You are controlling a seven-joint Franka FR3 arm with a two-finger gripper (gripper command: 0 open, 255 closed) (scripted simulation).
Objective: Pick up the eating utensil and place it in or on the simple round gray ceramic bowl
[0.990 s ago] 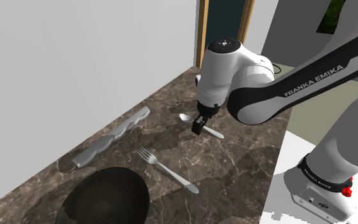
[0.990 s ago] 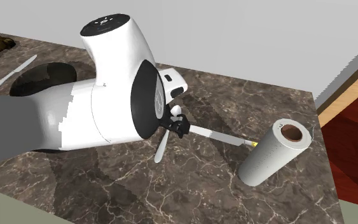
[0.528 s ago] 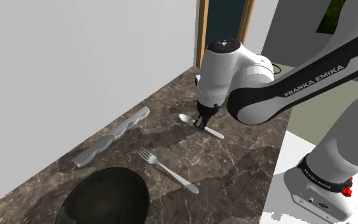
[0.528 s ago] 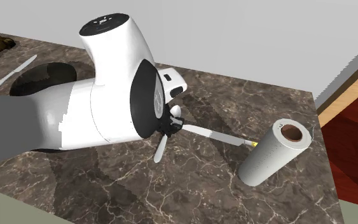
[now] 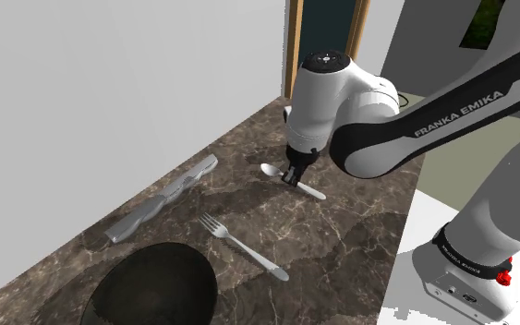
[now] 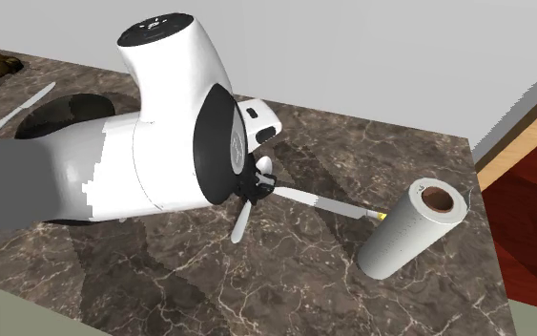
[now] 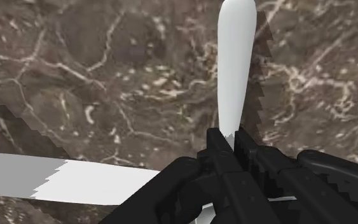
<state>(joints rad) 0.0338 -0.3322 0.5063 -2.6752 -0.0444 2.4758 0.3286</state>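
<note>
Arm (image 5: 378, 138) bent low; gripper (image 5: 292, 177) clamped on spoon (image 5: 269, 171) handle. Shoulder view: fork (image 5: 244, 246) 7 o'clock, counter (image 5: 359, 231) edge 3 o'clock.

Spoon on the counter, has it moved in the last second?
No. In the shoulder view the spoon lies where it did relative to the fork, though the gripper has closed on its handle.

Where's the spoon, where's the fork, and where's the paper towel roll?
spoon (image 5: 268, 171), shoulder view, on its rounded scoop end.
fork (image 5: 245, 246), shoulder view, on the middle of its handle.
paper towel roll (image 6: 404, 234), second exterior view, on its white side.
</note>
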